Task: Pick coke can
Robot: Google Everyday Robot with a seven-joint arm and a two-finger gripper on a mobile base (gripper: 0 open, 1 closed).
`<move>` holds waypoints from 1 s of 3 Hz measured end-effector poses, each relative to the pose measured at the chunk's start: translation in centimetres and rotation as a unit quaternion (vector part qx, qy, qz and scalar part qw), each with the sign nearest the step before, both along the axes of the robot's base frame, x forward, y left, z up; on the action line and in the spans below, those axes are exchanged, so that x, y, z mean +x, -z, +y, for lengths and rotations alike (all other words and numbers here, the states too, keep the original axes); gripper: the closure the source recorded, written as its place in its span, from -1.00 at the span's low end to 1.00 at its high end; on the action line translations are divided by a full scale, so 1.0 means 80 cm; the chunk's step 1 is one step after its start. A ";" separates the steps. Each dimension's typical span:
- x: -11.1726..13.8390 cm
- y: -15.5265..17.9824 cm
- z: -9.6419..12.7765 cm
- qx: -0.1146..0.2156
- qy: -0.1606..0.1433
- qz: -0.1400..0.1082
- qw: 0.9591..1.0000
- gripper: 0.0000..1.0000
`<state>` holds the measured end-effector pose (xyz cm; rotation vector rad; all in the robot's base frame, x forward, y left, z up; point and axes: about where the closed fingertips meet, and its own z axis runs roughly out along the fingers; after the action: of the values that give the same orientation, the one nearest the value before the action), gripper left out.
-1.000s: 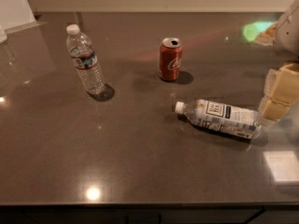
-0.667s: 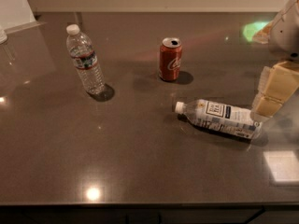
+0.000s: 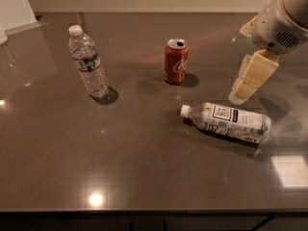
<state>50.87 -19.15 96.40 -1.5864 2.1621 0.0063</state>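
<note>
The small red aluminium coke can (image 3: 175, 61) stands upright toward 12 o'clock on the dark grey table (image 3: 120, 148). The cream gripper (image 3: 240, 94) hovers at the can's 4 o'clock, and it is open. It should probably approach from 3 o'clock, clear of the lying clear plastic bottle (image 3: 228, 121).

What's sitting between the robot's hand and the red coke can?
Nothing: the camera view shows only bare tabletop between the hand, at right, and the coke can.
</note>
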 end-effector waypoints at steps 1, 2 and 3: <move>0.039 0.006 0.012 0.050 0.007 -0.018 0.999 -1.00; 0.092 0.010 0.029 0.113 0.009 -0.043 0.993 -1.00; 0.124 0.016 0.043 0.151 0.003 -0.053 0.987 -1.00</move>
<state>60.79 -15.71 95.12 -1.3743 1.9768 0.2326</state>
